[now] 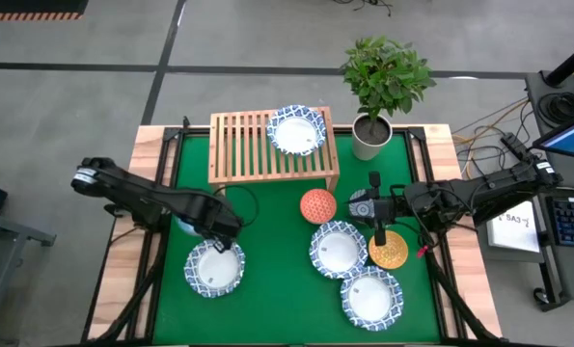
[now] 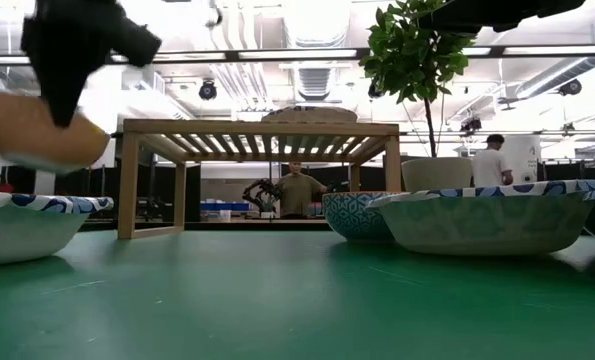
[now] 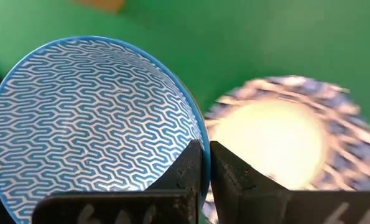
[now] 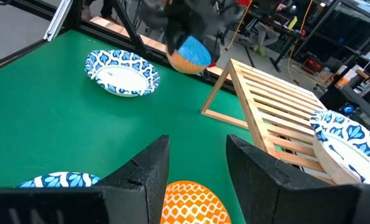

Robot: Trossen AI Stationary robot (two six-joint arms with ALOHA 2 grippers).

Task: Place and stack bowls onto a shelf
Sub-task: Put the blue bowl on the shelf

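A small bowl [image 3: 91,124], blue wave-patterned inside and tan outside [image 2: 42,130], hangs above the table's left part with my left gripper [image 3: 206,168] shut on it. Just below and beside it a wide white bowl [image 1: 214,267] rests on the green mat. The shelf [image 1: 272,145] stands at the far edge with one white bowl [image 1: 297,129] on its slats. My right gripper [image 4: 197,168] waits open on the right, above the orange-red bowl [image 1: 317,205], the golden yellow bowl [image 1: 389,250] and two more white bowls [image 1: 339,249] [image 1: 370,298]. My left gripper pinches the small bowl's rim [image 3: 200,146], one finger inside the bowl and one outside. The fingers come from above, pointing down. The bowl is lifted clear of the mat and hangs tilted to one side of the fingers [image 2: 42,130].
A white plant pot [image 1: 371,135] with a leafy plant stands at the shelf's right end. The shelf's left part [image 1: 238,145] is bare slats. Green mat lies bare between the shelf and the left white bowl. People stand in the room beyond the table.
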